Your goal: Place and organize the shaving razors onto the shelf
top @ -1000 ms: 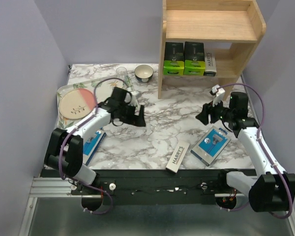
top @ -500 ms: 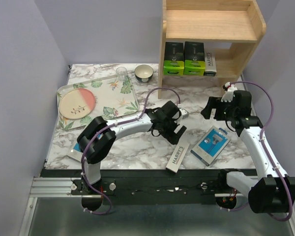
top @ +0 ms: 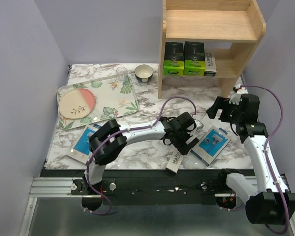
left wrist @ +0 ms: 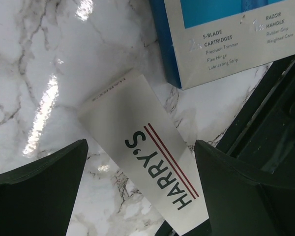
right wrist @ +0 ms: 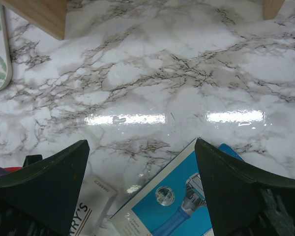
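The light-wood shelf (top: 211, 29) stands at the back right. Its lower tier holds two black boxes with lime-green ends (top: 173, 59) (top: 193, 59) and a slim white HARRY'S box (top: 210, 63) on edge. A second HARRY'S box (top: 176, 160) lies near the front edge; in the left wrist view (left wrist: 147, 182) it lies below and between the open fingers. One blue-and-white razor pack (top: 211, 144) lies right of it, another (top: 84, 143) at the front left. My left gripper (top: 186, 141) (left wrist: 140, 191) is open just over the HARRY'S box. My right gripper (top: 219, 109) (right wrist: 142, 196) is open and empty, above the right pack (right wrist: 187, 206).
A floral tray (top: 103, 93) with a pink round plate (top: 77, 103) lies at the left. A small bowl (top: 144, 73) and a clear glass (top: 122, 73) stand at the back. The shelf's left leg (right wrist: 39, 14) shows in the right wrist view.
My left arm has swung from beside the tray across to the right, down over the front HARRY'S box. My right gripper has drawn back to the right and up a little.
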Motion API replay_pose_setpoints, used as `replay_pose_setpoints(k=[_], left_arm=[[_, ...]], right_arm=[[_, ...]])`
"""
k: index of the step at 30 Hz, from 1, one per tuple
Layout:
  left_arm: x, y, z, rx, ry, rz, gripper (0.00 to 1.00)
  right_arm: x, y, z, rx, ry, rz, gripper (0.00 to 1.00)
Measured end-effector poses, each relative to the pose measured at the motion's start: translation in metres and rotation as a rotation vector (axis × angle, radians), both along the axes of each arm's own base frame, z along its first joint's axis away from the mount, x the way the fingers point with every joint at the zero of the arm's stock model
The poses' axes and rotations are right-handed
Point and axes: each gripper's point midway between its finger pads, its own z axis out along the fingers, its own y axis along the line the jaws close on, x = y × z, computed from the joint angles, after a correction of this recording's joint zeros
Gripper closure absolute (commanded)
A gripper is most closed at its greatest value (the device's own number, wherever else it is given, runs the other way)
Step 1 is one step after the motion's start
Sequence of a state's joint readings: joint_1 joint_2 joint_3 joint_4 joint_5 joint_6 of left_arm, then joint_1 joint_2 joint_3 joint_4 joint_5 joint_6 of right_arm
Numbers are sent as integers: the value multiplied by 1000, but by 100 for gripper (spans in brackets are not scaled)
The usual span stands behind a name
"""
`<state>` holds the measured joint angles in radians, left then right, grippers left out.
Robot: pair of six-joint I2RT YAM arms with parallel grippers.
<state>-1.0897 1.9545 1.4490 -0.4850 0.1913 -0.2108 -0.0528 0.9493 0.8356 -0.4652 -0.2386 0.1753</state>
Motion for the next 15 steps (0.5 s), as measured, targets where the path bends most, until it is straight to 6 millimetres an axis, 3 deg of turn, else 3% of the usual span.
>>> replay_pose_setpoints(k=[5,9,12,15], left_arm=[[-14,2,-19,89,-5,26,2],[-13,5,-32,156,-33,70,10],[-1,6,-37,172,-27,135,15],[26,6,-36,164,-17,228,20]], right_arm=[[-5,0,-9,0,16,-3,4],[-6,0,-10,6,18,-5,5],[-10,2,-9,15,8,-3,5],[-15,4,-7,27,-7,-3,6]])
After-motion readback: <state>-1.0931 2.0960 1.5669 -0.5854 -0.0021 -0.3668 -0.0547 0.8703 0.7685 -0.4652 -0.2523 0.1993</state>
